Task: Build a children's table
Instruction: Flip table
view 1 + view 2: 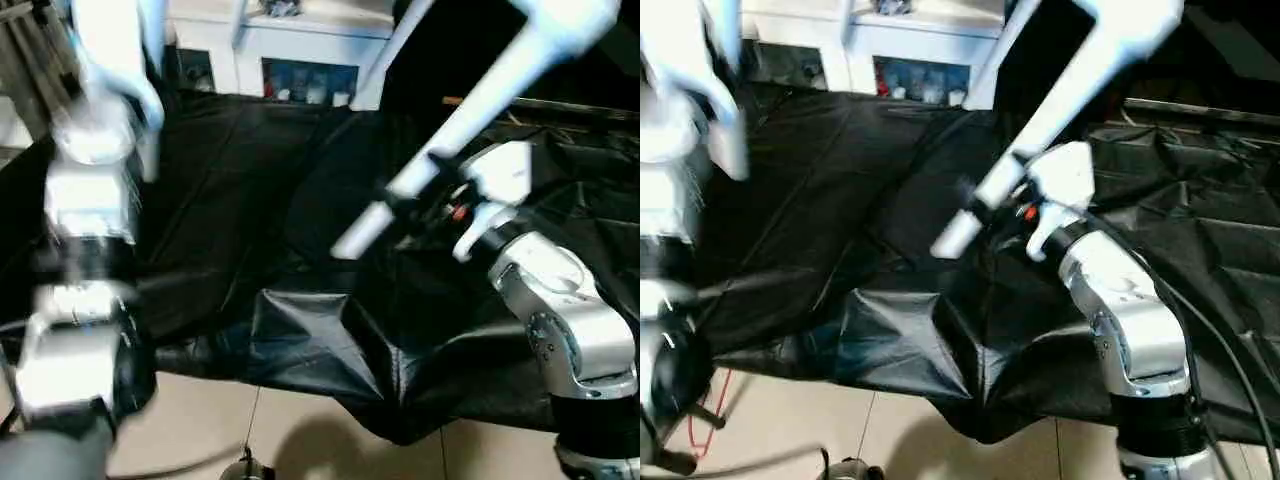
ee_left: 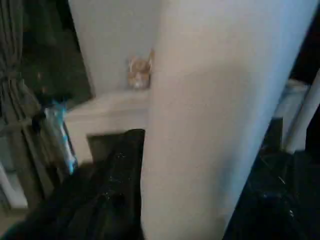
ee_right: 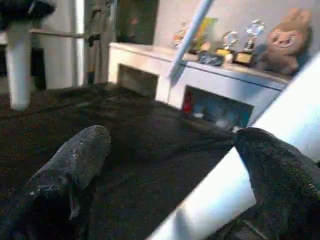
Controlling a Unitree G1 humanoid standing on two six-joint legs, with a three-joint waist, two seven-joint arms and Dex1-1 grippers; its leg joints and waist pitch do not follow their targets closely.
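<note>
- Black-draped work table (image 1: 300, 220) spans the scene; the glossy cloth is creased and sags over the near edge above a pale tiled floor (image 1: 300, 440).
- White low shelf unit (image 3: 165, 75) stands behind the table, with trophies and a brown plush toy (image 3: 287, 42) on top.
- Long white tapered plastic tube leg (image 1: 470, 120) of the children's table slants over the cloth, high end up right, low end pointing down toward table centre. It is raised, not lying on the cloth.
- Right gripper (image 3: 170, 165): black fingers spread wide apart; the leg runs between them, against one finger (image 3: 280, 175), the other well clear. Not clamped.
- Left silver forearm (image 1: 85, 250) is raised at the left, blurred.
- Left gripper (image 1: 115, 80): a broad white tube (image 2: 220, 120), probably another leg, sits right against its wrist camera; fingers closed on it, holding it.
</note>
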